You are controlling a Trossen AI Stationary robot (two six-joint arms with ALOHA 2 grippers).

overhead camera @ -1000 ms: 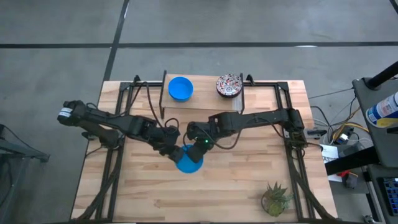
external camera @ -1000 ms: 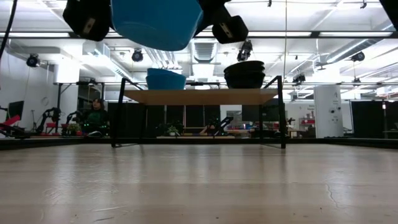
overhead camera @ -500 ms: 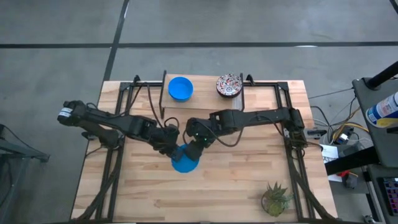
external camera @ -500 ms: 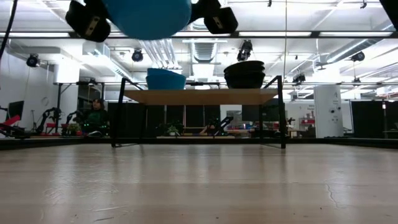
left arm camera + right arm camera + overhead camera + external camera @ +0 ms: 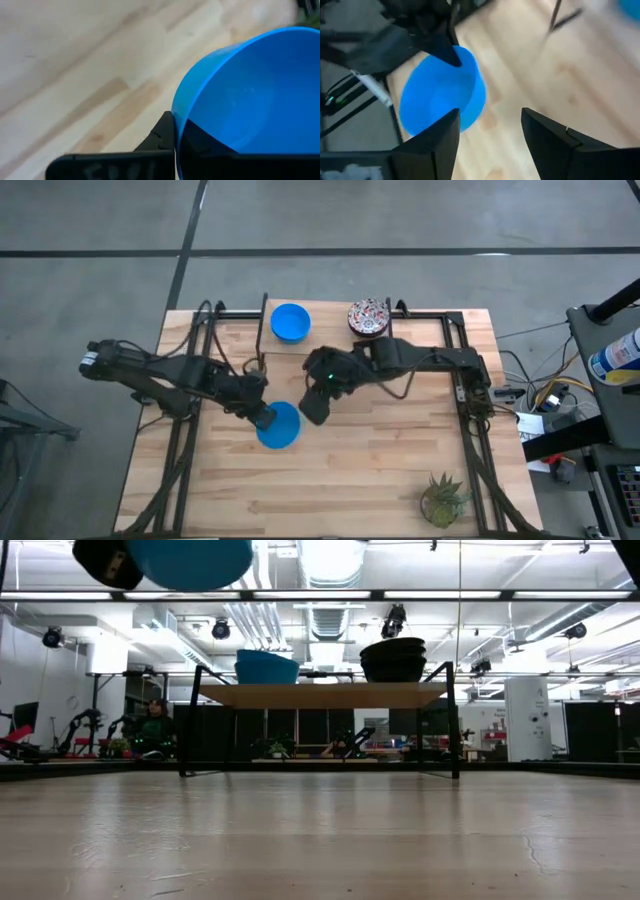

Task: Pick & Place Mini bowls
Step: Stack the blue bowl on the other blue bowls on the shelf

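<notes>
With its fingers pinched on the rim, left gripper [image 5: 262, 416] holding a plain blue bowl [image 5: 278, 425] clear of the wooden table [image 5: 380, 470], left of centre. Rim grip confirmed in left wrist view: one dark finger [image 5: 162, 137] outside the bowl [image 5: 250, 95] wall, the other inside. Same bowl seen from below at the upper left of the low view [image 5: 190, 560], well above the tabletop.

Right gripper [image 5: 312, 408] just beside the held bowl, on its right, fingers spread and empty; not touching it. In right wrist view, both dark fingers [image 5: 437, 137] apart, blue bowl [image 5: 442, 97] beyond them, the left gripper [image 5: 447, 52] on its far rim.

Farther out, a raised shelf [image 5: 330, 345] at the table's back edge. On it, a second blue bowl [image 5: 290, 322] at left and a white floral bowl [image 5: 368, 317] at right, well apart. Low view: both resting on the shelf board [image 5: 320, 695], blue bowl [image 5: 266, 667] and dark-silhouetted floral stack [image 5: 393, 659]; number of bowls in either pile not discernible.

Small potted plant [image 5: 443, 500] near the table's front right corner, far from both grippers.
</notes>
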